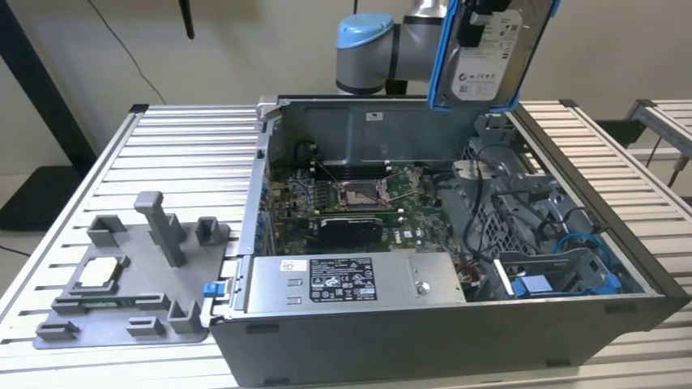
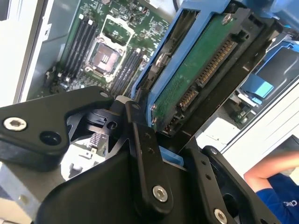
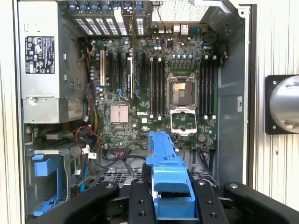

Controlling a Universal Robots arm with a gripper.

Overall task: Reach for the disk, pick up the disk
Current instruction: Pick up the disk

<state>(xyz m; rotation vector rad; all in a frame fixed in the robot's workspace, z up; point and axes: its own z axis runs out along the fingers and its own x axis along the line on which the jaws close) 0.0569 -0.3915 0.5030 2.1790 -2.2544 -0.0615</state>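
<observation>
The disk (image 1: 492, 61) is held clear above the case (image 1: 433, 340), over the case's far wall. It stands nearly on edge, with its white label turned toward the exterior view. It is gripped by the gripper (image 3: 172, 198), whose black fingers (image 3: 140, 200) are clamped on the blue frame in the first wrist view. In the second wrist view the disk's green board and connector are seen above the motherboard (image 2: 105, 51) inside the case. A grey fixture (image 1: 141, 267) is laid on the table (image 1: 184, 138) beside the case.
</observation>
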